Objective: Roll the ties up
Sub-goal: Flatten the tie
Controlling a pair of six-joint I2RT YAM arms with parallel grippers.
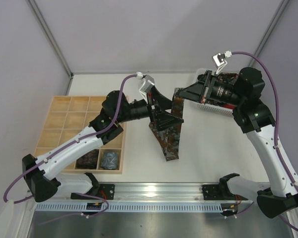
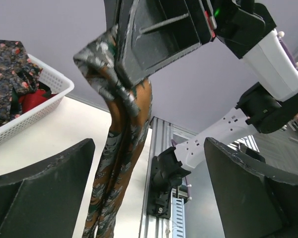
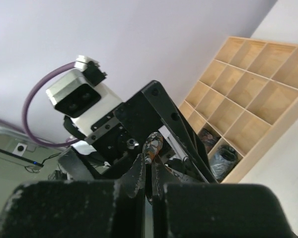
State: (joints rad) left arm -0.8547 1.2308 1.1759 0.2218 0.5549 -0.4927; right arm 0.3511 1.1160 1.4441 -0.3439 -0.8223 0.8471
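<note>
The right gripper [image 1: 179,95] is clamped shut on the upper end of a brown and green patterned tie [image 1: 172,141], holding it up above the middle of the table [image 1: 213,148]. In the right wrist view a small tuft of fabric pokes out past its closed fingertips. From that pinch the tie hangs down, and its lower part lies folded on the table, reaching towards the near edge.

The left gripper [image 1: 164,114] stands fully open with nothing in it. Seen from its own wrist camera, the hanging tie falls between its two spread fingers [image 2: 44,183], with a gap on each side.

Behind the right gripper, towards the far right corner, a white mesh basket [image 1: 212,107] holds more ties [image 2: 7,64]. Along the left edge lies a wooden grid tray [image 1: 69,121]. Two rolled ties [image 1: 110,158] sit in the compartments at its near right corner.
</note>
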